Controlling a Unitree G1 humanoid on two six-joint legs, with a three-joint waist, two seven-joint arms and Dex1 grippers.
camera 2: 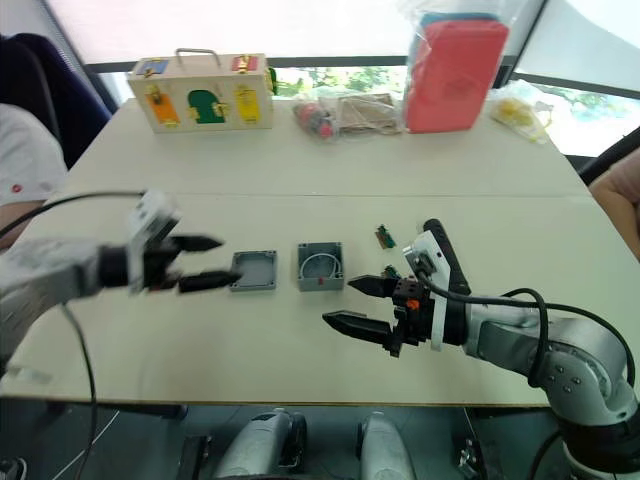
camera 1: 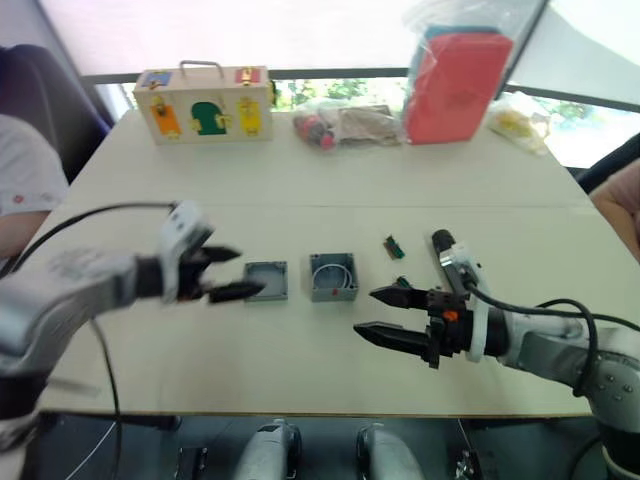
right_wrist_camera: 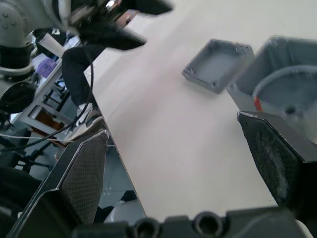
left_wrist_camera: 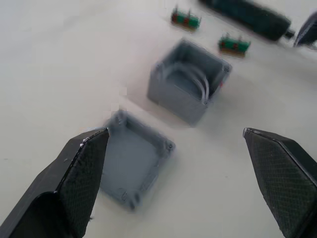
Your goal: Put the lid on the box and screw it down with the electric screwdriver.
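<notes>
Right gripper (camera 1: 388, 315): nearest the table's front edge, low over the top, jaws spread wide with nothing between them; fingertips aim toward the middle of the table, just in front of the box and off to its right.
Left gripper (camera 1: 235, 272): a little farther back on the robot's left, jaws parted and empty; the lower fingertip reaches the lid's left edge (whether it touches the rim cannot be told).
Lid (camera 1: 266, 281): flat on the table, hollow side up, rim and corner holes showing in the left wrist view; just beside the box, on its left, a narrow gap between them.
Box (camera 1: 333, 277): upright and uncovered at the centre of the table, white wire loop curled inside, a small red part at its wall in the right wrist view.
Electric screwdriver (camera 1: 449, 256): lying on the table to the right of the box, behind the right gripper, partly covered by that arm.
Small green parts (camera 1: 394, 247): two, on the table between box and screwdriver.
Table (camera 1: 300, 190): pale, wide, bare across the middle.
Wooden case (camera 1: 205, 102): at the far edge, left side, coloured latches on its face, handle on top.
Red pouch in clear bag (camera 1: 457, 83): far edge, right side, standing upright; other clear bags of small goods lie either side of it.
Person (camera 1: 25, 185): seated at the left side of the table, white sleeve showing.
</notes>
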